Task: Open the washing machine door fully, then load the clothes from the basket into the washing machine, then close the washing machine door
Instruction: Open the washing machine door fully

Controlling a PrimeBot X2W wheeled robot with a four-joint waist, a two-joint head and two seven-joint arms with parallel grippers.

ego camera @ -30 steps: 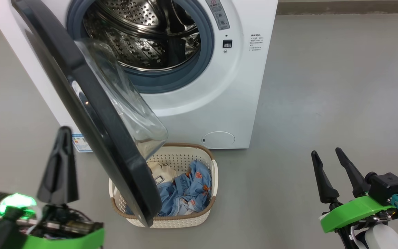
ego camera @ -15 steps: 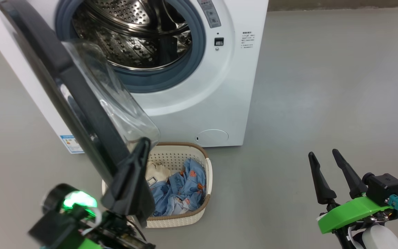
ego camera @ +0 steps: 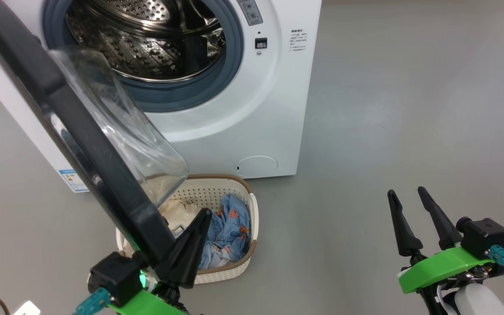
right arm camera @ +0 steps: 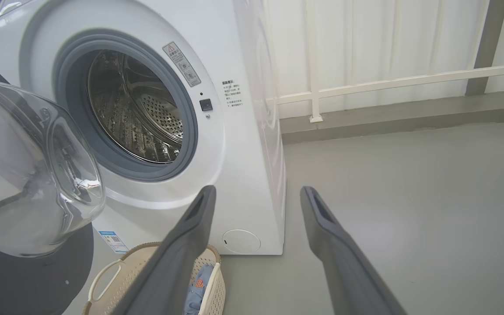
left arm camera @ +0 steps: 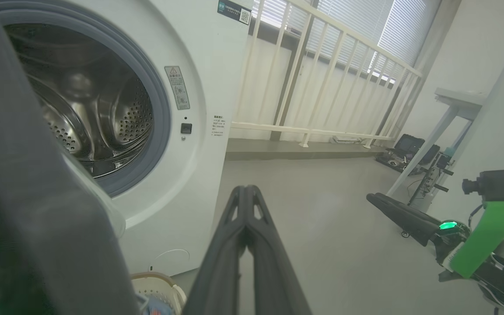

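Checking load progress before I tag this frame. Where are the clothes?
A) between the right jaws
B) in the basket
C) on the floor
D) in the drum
B: the clothes lie heaped in the basket on the floor in front of the washing machine, and what shows of the drum is bare steel.
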